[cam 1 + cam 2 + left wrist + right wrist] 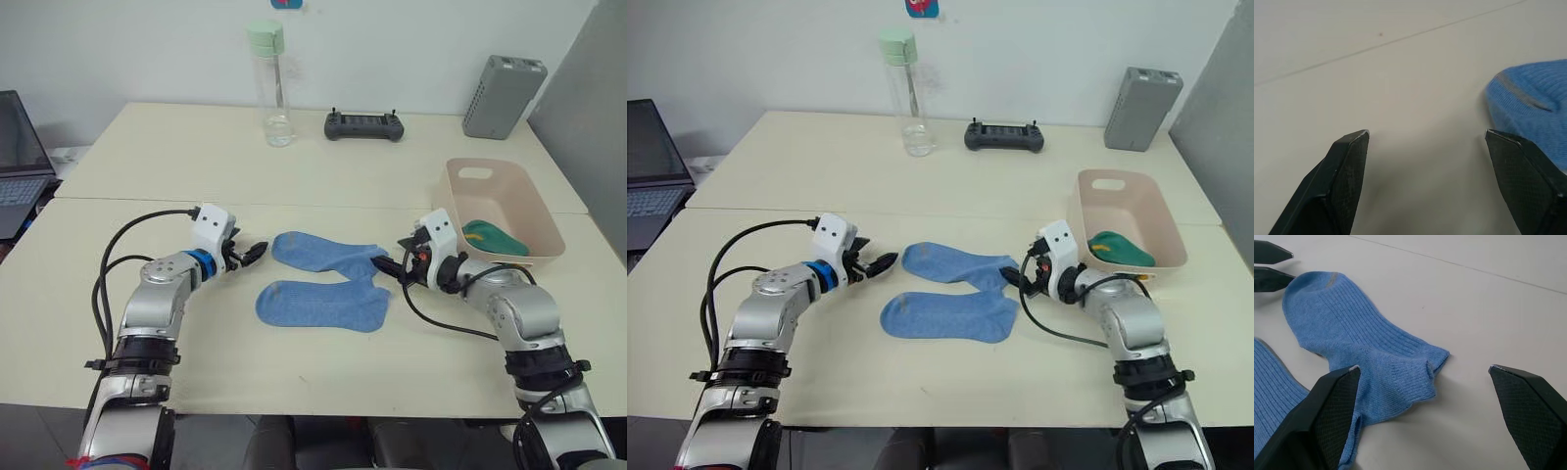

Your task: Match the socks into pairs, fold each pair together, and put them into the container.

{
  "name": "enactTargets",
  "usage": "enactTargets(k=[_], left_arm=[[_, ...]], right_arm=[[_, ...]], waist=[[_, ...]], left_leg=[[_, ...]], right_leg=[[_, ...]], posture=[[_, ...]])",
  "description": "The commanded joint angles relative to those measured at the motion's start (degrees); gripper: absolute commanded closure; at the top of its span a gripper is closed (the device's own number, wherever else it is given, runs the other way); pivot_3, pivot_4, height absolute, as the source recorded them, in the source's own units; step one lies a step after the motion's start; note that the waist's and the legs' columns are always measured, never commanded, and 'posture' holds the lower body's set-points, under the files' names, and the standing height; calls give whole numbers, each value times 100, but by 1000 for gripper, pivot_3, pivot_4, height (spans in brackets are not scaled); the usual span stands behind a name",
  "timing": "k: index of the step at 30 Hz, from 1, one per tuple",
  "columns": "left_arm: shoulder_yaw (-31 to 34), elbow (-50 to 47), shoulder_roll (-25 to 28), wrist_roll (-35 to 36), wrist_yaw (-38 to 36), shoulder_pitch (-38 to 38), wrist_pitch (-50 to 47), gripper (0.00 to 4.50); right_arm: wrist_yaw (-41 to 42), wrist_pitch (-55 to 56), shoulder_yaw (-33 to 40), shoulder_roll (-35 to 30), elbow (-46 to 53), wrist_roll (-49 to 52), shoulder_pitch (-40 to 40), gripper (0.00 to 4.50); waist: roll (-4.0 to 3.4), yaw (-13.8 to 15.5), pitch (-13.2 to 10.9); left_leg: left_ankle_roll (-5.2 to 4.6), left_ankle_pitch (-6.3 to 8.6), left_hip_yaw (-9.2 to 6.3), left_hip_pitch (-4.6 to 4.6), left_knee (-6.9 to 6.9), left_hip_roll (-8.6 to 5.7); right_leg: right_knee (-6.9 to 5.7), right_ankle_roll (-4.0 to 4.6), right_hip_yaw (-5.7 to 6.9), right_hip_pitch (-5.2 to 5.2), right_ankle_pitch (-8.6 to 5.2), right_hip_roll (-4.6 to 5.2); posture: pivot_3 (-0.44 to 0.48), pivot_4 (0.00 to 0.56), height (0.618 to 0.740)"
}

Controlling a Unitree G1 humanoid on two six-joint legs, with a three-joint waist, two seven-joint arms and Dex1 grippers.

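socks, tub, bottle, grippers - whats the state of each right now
far blue sock: flat on table, unfolded
near blue sock: flat, unfolded, touching the other
green sock: in the tub
pink tub: upright, holding the green sock
bottle: upright, capped
left gripper: open, at sock toe
right gripper: open, at sock cuff

Two cream tables (294, 157) stand pushed together, their seam running from 9 to 3 o'clock. A plain white wall (147, 49) rises behind at 12. A grey panel (588, 108) stands at 2, and a laptop (20, 166) sits at 10.
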State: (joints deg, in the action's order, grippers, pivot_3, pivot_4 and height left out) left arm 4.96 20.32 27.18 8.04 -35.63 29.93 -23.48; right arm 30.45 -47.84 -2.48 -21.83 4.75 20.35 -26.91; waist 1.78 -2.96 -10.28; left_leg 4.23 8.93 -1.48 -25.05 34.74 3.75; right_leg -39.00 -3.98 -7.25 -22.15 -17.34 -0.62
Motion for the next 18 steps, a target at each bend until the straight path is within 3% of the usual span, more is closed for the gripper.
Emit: enactTargets(k=[1,4,10,18], left_arm=[[-15,129,-156,93,-1,254,140,574],[-53,196,-202,90,-44,309,163,1111],[42,79,-81,153,-22,354,79,2954],[108,-274,-202,561,-152,431,-308,2954]], right_arm=[[-14,-48,151,48,-94,89,-163,0],[-20,-75,158,35,-155,67,-194,0],[-45,-124,183,40,-104,79,-218,0],[-5,-67,118,29,-144,32,-244,0]], waist=[[0,1,0],[0,-18,0],[0,-42,0],[0,-33,0]], left_leg=[[0,0,0,-2,0,0],[0,0,0,-2,0,0],[0,0,1,-2,-4,0],[0,0,0,-3,-4,0]], right_leg=[[0,0,-1,-1,0,0],[0,0,-1,-2,0,0],[-1,0,-2,-5,0,-1],[-1,-1,-1,-5,0,-1]], posture=[[0,150,740],[0,150,740],[0,150,740],[0,150,740]])
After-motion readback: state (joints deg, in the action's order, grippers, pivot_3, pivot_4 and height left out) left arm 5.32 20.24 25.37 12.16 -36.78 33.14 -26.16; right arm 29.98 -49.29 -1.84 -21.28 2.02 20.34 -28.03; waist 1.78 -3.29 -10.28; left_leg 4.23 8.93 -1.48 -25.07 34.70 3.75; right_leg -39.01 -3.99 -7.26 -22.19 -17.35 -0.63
